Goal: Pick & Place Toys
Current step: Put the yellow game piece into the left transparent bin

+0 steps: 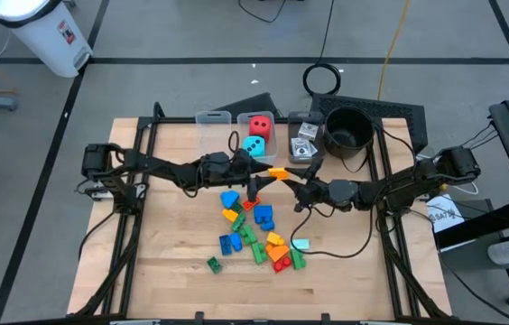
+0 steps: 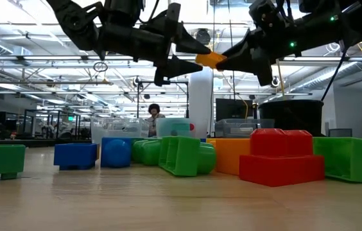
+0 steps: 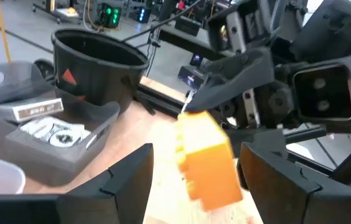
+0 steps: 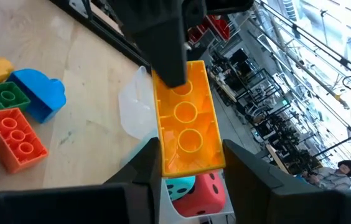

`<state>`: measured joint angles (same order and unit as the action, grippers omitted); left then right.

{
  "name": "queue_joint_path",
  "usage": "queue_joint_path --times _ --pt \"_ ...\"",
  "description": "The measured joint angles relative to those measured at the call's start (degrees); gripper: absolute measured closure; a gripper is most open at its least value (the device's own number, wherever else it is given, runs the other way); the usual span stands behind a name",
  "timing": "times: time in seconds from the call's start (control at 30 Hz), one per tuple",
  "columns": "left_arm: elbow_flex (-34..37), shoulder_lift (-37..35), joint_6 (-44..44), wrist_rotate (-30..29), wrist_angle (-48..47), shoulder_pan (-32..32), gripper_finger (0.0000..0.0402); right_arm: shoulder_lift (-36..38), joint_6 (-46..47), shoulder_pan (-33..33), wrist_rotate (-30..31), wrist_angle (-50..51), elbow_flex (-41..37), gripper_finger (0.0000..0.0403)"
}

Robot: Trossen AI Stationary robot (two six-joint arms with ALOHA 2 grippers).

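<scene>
An orange brick point(image 1: 277, 172) hangs in the air over the middle of the table, between my two grippers. My right gripper point(image 4: 188, 174) is shut on it from the table's right side. My left gripper point(image 3: 194, 180) comes from the left and is open. Its fingers point(image 3: 126, 180) stand on either side of the brick's free end, and I see no touch. Several loose bricks point(image 1: 250, 226) lie in a pile on the table below. A red die point(image 1: 259, 125) and a teal die point(image 1: 254, 146) sit in a clear bin. My right gripper pinches the orange brick's two long sides point(image 4: 163, 158) between its two fingers, at the end nearest the table's right edge. The fingers come about level from the right and lie along the brick. The brick is lifted clear of the table, its other end pointing left.
A round black pot point(image 1: 347, 131) stands at the far right. A bin with cards point(image 1: 304, 135) sits beside the dice bin, and another clear bin point(image 1: 213, 122) is at its left. A pale teal brick point(image 1: 300, 244) lies by the brick pile. Bare wood shows at the near left point(image 1: 164, 262).
</scene>
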<state>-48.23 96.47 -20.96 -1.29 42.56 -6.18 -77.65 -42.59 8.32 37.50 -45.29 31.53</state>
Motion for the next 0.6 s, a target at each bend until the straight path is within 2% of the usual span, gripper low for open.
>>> queue_joint_path --times 0.13,0.27,0.37,0.5,0.6 --pt "0.0 0.0 -1.4 0.3 -0.6 -0.5 0.0181 0.0 0.1 0.0 -0.1 -0.4 0.0 0.0289" --pt "0.0 0.0 -2.8 3.0 -0.6 -1.1 0.0245 0.0 0.1 0.0 -0.1 -0.3 0.0 0.0289" --pt "0.0 0.0 -2.7 3.0 -0.5 -1.2 0.0299 0.0 0.4 0.0 0.2 -0.2 0.0 0.0281" --pt "0.0 0.0 0.5 2.6 0.4 -1.3 0.0304 0.0 1.4 0.0 0.1 0.0 0.0 0.0274" --pt "0.1 -0.3 3.0 1.2 0.6 -1.4 0.0304 0.0 6.2 0.0 -0.4 0.0 0.0 0.0274"
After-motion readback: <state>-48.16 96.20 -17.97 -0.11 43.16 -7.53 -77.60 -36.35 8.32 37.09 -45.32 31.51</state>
